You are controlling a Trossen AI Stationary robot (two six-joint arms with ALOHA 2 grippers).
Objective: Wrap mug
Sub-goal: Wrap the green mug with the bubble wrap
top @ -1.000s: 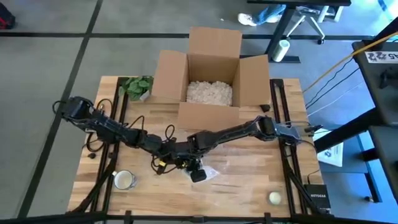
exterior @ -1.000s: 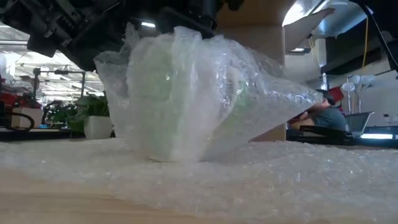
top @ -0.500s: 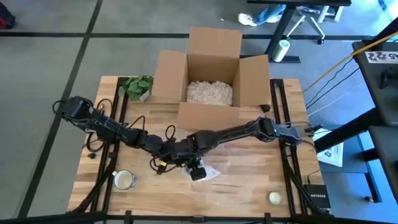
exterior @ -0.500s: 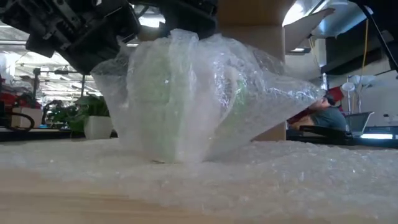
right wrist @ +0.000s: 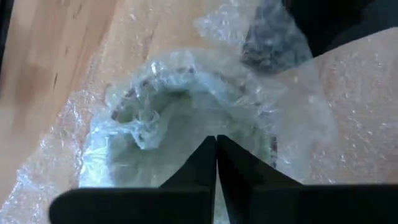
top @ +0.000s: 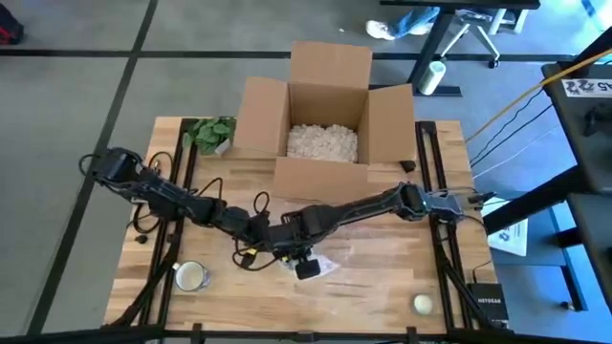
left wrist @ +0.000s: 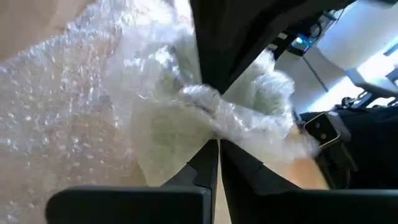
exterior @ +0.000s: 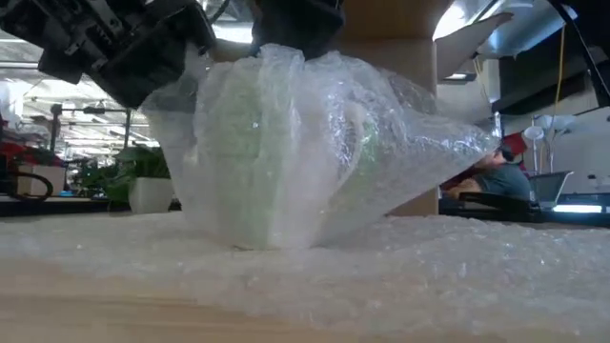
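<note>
The mug (exterior: 250,143) is pale green and stands upright near the table's middle front. It is bundled in clear bubble wrap (exterior: 381,143), which also spreads flat over the table (top: 337,269). My left gripper (left wrist: 217,142) is shut at the bundle's left side (exterior: 143,48). My right gripper (right wrist: 216,138) is shut and points down on the bundle's top (exterior: 295,24). In the high view both grippers meet over the bundle, the left one (top: 272,237) and the right one (top: 306,269). My left gripper pinches a twisted strand of the bubble wrap (left wrist: 208,102) at its fingertips. It comes slanting down from the table's left, and the strand runs across the fingers to the bundle. My right gripper touches the wrap gathered over the mug's mouth (right wrist: 186,109) with its shut fingertips, from above. Whether wrap is pinched between them, I cannot tell.
An open cardboard box (top: 325,124) with packing filler stands at the far middle, with a small green plant (top: 210,132) to its left. A second, bare mug (top: 190,277) sits at the near left and a small pale round object (top: 422,304) at the near right.
My left gripper has moved right, toward the mug, pushing in the wrap's loose left flap. My right gripper has come down a little onto the top of the bundle. The mug has stayed in place.
</note>
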